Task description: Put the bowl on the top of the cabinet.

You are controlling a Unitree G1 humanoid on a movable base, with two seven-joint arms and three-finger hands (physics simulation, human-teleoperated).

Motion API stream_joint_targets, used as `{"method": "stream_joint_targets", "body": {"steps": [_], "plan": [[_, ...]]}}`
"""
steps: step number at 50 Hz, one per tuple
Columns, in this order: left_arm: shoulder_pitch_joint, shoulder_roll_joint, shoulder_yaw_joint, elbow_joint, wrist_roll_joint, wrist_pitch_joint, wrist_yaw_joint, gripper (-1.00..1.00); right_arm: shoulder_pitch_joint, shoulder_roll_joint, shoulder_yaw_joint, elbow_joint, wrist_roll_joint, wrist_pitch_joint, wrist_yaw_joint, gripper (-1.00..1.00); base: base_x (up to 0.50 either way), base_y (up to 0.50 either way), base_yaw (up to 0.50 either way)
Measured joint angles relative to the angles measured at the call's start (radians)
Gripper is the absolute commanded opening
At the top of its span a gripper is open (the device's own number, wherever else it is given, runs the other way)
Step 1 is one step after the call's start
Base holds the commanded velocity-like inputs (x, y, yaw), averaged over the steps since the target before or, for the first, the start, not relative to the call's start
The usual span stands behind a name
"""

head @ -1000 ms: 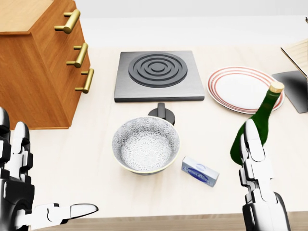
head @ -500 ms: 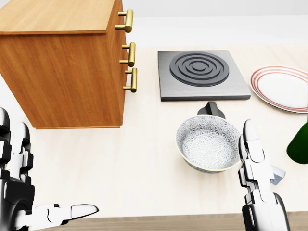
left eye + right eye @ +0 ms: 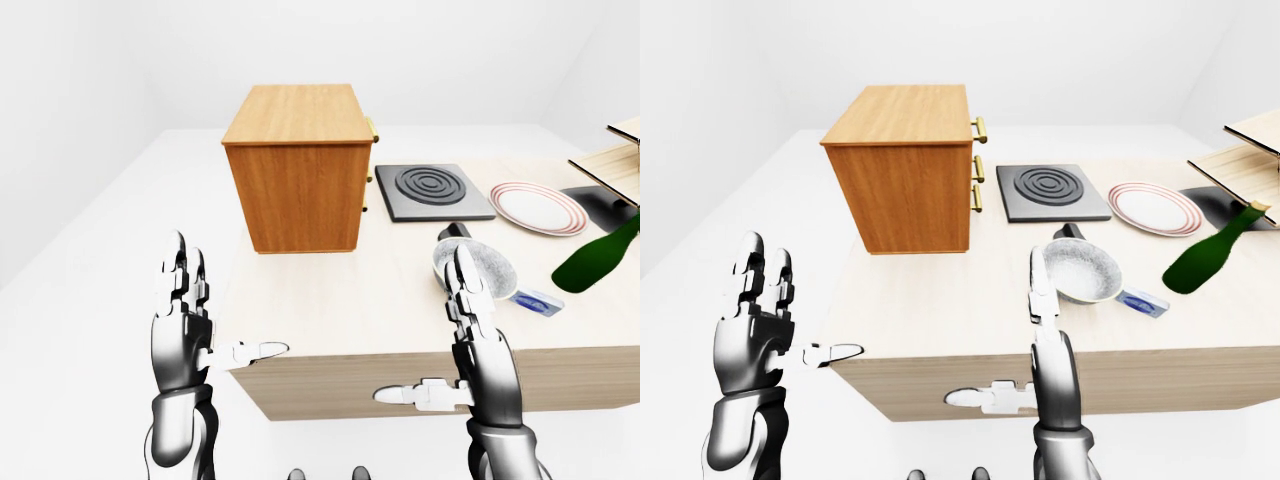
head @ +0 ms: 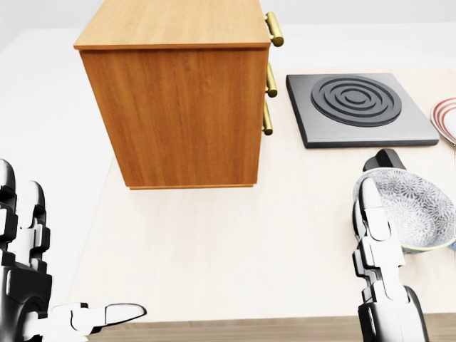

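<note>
A: Right hand (image 3: 1040,300)?
B: Raised at the near edge of the table (image 3: 940,300), fingers straight and spread, thumb out to the side. Holding nothing. Overlaps the left rim of the bowl (image 3: 1082,270) in the right-eye view; contact cannot be confirmed.

A: Left hand (image 3: 180,320)?
B: Raised off the table's left corner, fingers upright and wide, thumb pointing right. Empty as well.

A: Location of the bowl?
B: Resting upright on the tabletop, right of centre in the right-eye view, patterned inside, well apart from the cabinet (image 3: 905,180). Not on the cabinet top.

A: Cabinet?
B: Wooden, standing on the left part of the table, three brass handles (image 3: 978,160) on the side facing right. Top surface bare wood.

A: Other items noted?
B: Dark hob plate (image 3: 1052,190) with concentric rings, right of the cabinet. Red-rimmed plate (image 3: 1152,208) further right. Green bottle (image 3: 1205,255) leaning, right of the bowl. Small blue-and-white box (image 3: 1142,300) lying just beside the bowl's lower right. Small black object (image 4: 385,158) just above the bowl in the head view; nature cannot be told.
</note>
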Motion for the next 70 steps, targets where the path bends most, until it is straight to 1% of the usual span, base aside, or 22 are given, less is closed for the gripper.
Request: {"method": "stream_joint_targets", "body": {"steps": [5,20,70], "plan": [[-0.001,0.001,0.001,0.001,0.0,0.0,0.0,1.0,-0.001,0.001,0.0,0.0,0.001,0.0,0.001,1.0,0.0,0.38,0.0],[-0.01,0.0,0.003,0.006,0.002,0.0,0.003,1.0,-0.011,0.004,-0.005,0.004,0.012,0.0,0.007,1.0,0.01,0.0,0.0],[-0.006,0.002,-0.002,0.016,0.002,0.0,-0.002,1.0,-0.007,-0.001,0.002,0.016,0.005,0.0,0.004,1.0,0.23,0.0,0.0]]}}
